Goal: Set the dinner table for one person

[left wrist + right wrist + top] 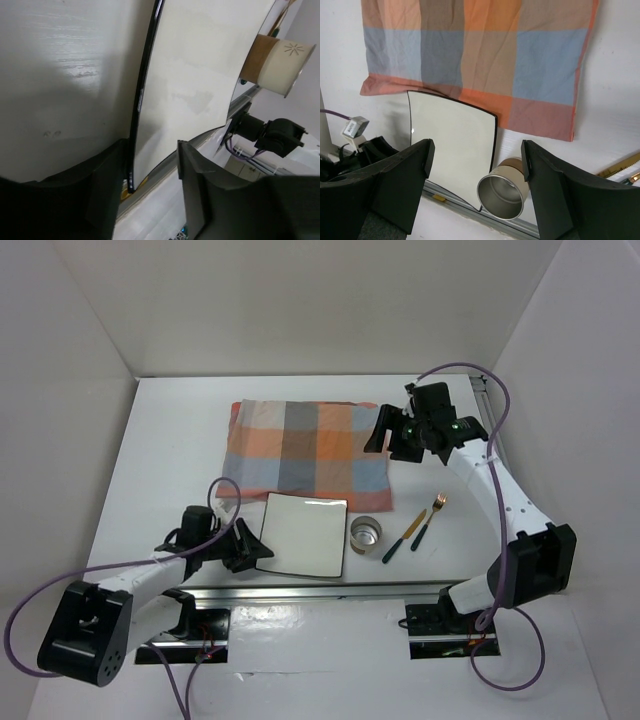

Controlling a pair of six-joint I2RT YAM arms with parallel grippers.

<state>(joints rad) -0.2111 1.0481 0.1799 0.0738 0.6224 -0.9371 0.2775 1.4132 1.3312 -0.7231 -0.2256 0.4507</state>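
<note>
The white dinner table [170,440] carries a square white plate with a black rim [305,533] near its front edge. My left gripper [255,548] is open, its fingers straddling the plate's left edge. In the left wrist view [150,175] the plate's rim [136,125] runs between the fingers, close to the left finger [100,195]. My right gripper [392,440] is open and empty, raised over the right end of the checked cloth [300,445]. In the right wrist view the gripper [476,165] looks down on the plate [452,140] and a metal cup [505,192].
The metal cup [367,534] stands just right of the plate. A dark-handled knife [403,537] and fork [430,520] lie right of the cup. The cloth lies flat behind the plate. A metal rail [330,587] runs along the table's front edge.
</note>
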